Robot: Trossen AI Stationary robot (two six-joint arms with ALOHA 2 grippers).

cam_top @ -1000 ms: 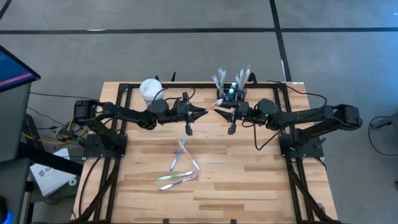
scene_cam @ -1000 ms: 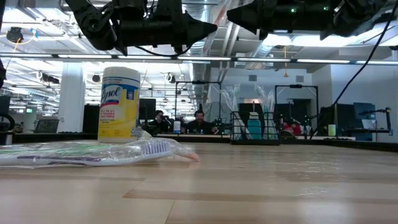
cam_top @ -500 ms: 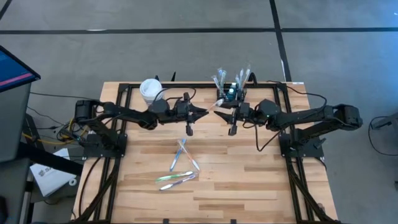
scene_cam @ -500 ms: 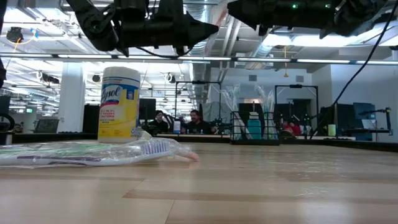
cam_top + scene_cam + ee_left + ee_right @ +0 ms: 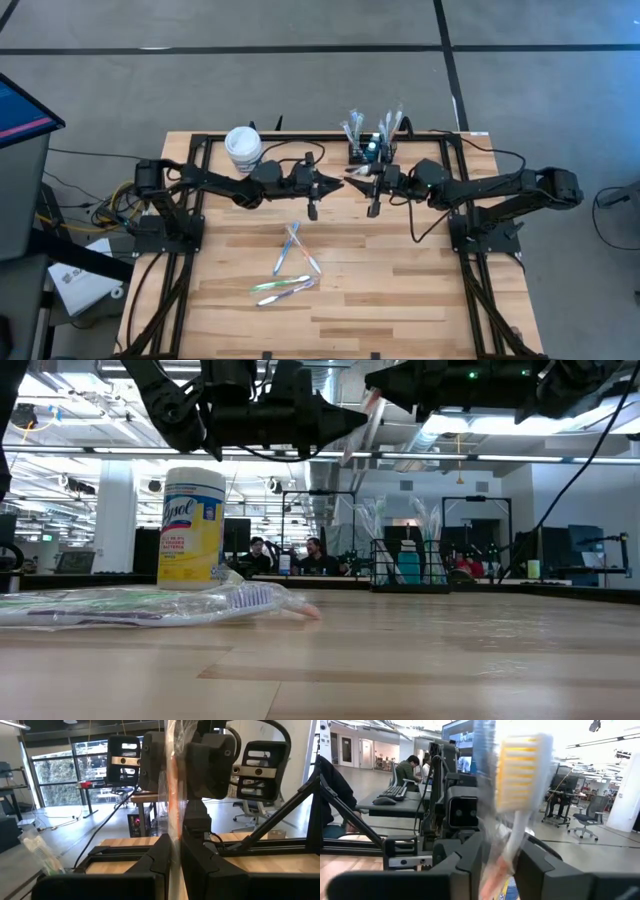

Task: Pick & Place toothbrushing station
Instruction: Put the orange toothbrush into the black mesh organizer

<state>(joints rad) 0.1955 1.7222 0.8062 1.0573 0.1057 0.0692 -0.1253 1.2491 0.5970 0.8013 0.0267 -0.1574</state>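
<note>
Both end effectors meet above the bench: the left end effector (image 5: 337,183) clamps a wrapped toothbrush and the right end effector (image 5: 356,182) is closing on it.

Both arms are matte black throughout, built of slim tubular links joined by bulkier rounded joint housings, each mounted on a black frame base at its side of the table. Black cables loop loosely alongside the links of each arm. The left gripper (image 5: 337,183) and right gripper (image 5: 352,172) each carry two dark, blocky, angular fingers (image 5: 470,857)
</note>
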